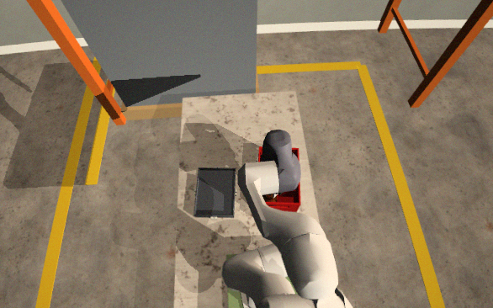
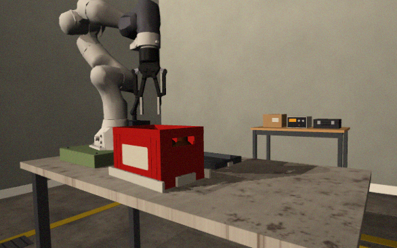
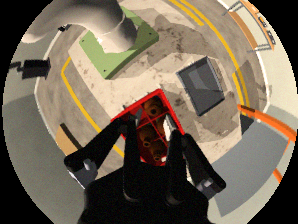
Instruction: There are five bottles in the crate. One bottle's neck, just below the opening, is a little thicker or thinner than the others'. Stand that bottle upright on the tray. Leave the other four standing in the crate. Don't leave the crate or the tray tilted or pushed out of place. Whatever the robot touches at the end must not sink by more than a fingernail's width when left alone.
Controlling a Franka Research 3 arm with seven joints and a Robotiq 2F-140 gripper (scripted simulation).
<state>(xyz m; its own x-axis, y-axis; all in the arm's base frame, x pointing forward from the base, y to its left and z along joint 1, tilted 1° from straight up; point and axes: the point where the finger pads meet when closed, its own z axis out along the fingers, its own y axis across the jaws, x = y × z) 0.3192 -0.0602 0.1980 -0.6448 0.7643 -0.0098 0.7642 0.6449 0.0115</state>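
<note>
Overhead, black pincer [image 2: 149, 106] part-open, holding nothing, above boxy red crate [image 2: 158, 154]; flat dark tray [image 1: 214, 192] beside.

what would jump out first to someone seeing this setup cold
The bright red crate on the worn table draws the eye first, with brown bottles showing inside it in the wrist view. Straight above it hangs the gripper, fingers partly spread and holding nothing. Beside the crate lies the dark tray, with nothing on it yet.
</note>
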